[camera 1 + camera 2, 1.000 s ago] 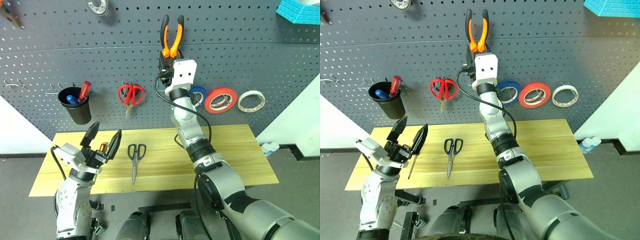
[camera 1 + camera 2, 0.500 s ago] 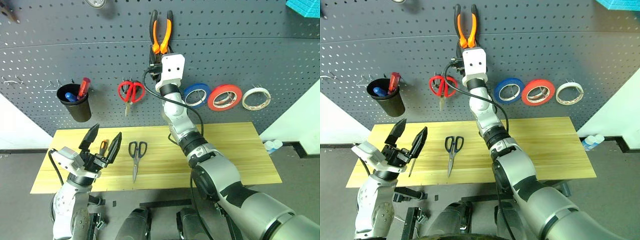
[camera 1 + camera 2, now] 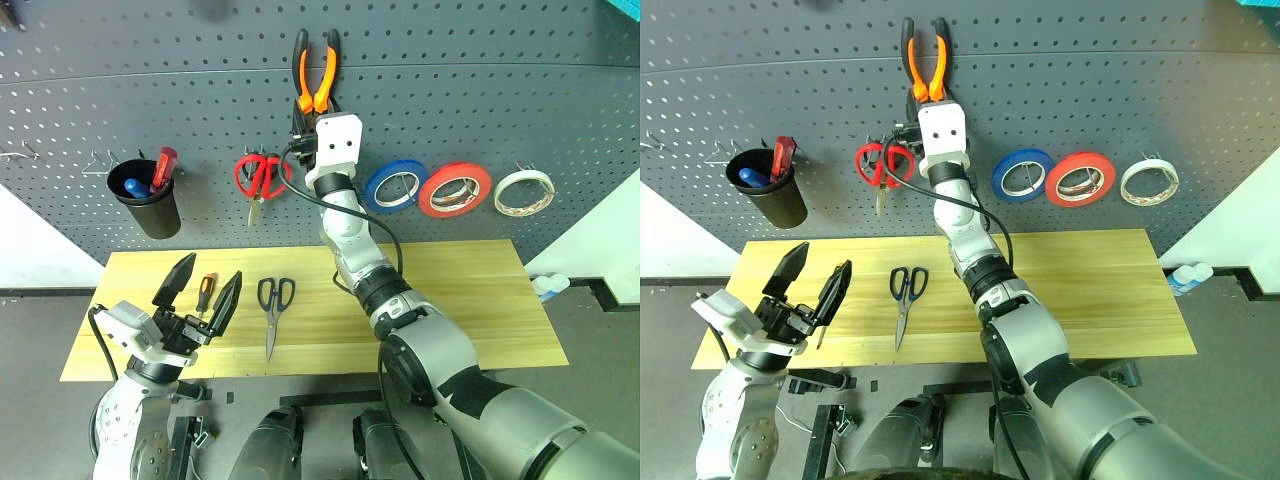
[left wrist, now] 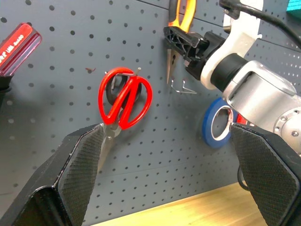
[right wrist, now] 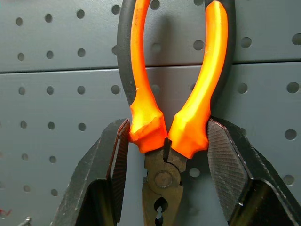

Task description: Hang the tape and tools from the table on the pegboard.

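Tape (image 3: 523, 191), the whitish roll, hung on the pegboard (image 3: 480, 90) at the far right of a row of three rolls, next to the red roll (image 3: 455, 189) and the blue roll (image 3: 391, 187). Right gripper (image 5: 164, 141) was raised to the board and clamped on the pliers (image 3: 316, 72) just below the orange handles, one finger pressing each side near the pivot, handles pointing up against the panel. Couldn't tell if the pliers were actually seated on a hook; the gripper covered that spot. Left gripper (image 3: 198, 292) was held high over the left end of the table (image 3: 470, 290), fingers spread wide, holding nothing. Orange-handled screwdriver (image 3: 204, 293) lay on the wood between those fingers as seen from the head, and black scissors (image 3: 272, 308) lay just to its right, blades pointing toward the near edge. Red scissors (image 4: 124, 101) hung on the board left of the pliers. Black cup (image 3: 148, 203) hung further left with a red-handled tool (image 3: 163, 167) and a blue one (image 3: 132, 186) sticking out.
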Controlling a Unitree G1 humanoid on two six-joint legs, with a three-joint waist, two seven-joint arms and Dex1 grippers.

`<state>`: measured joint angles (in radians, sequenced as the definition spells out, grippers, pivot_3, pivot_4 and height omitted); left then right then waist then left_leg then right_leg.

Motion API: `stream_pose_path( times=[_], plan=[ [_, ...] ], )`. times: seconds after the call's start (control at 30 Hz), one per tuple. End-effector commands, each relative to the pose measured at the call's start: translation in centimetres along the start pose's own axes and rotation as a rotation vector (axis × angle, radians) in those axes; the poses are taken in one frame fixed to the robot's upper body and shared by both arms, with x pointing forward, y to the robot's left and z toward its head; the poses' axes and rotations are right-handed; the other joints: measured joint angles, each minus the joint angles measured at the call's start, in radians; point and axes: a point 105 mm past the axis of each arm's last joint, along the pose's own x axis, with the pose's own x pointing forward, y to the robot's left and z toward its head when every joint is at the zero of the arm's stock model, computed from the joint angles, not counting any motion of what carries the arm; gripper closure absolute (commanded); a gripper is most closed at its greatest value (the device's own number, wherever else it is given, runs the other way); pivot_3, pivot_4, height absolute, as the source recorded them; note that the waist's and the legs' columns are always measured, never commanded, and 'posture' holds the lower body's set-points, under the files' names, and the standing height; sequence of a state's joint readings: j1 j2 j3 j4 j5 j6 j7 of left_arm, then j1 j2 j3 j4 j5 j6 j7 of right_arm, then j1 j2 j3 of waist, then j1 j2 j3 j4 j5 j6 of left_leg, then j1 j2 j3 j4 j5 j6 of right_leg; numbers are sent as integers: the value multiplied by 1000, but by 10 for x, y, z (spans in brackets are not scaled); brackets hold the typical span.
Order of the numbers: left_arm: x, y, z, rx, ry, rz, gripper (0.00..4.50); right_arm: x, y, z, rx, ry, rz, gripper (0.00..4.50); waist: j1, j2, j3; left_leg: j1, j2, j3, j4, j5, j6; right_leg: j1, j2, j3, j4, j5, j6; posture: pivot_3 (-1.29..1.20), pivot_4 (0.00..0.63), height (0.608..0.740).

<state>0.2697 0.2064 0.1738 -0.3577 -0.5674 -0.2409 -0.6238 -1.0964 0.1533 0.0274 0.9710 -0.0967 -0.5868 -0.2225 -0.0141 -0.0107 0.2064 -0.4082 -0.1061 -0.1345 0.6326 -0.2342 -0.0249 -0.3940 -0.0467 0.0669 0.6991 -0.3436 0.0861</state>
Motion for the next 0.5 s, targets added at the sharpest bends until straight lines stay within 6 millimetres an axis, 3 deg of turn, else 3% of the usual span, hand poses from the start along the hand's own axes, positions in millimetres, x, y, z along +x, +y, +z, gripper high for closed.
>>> stream_pose_path(
  times=[0.03,0.5],
  plan=[
    [3,-2,3,3,-19,-13,22,7,-5,12,-19,-44,-19,2410,0,0,0,0,0,0,0,0,0,0,0,0,0,0,0,113,215,717],
    [16,-3,-8,-28,-42,-44,22,10,-20,15,-85,-55,-37,2410,-3,-1,-1,0,0,0,0,2,-3,-1,0,0,0,0,0,71,172,717]
  ],
)
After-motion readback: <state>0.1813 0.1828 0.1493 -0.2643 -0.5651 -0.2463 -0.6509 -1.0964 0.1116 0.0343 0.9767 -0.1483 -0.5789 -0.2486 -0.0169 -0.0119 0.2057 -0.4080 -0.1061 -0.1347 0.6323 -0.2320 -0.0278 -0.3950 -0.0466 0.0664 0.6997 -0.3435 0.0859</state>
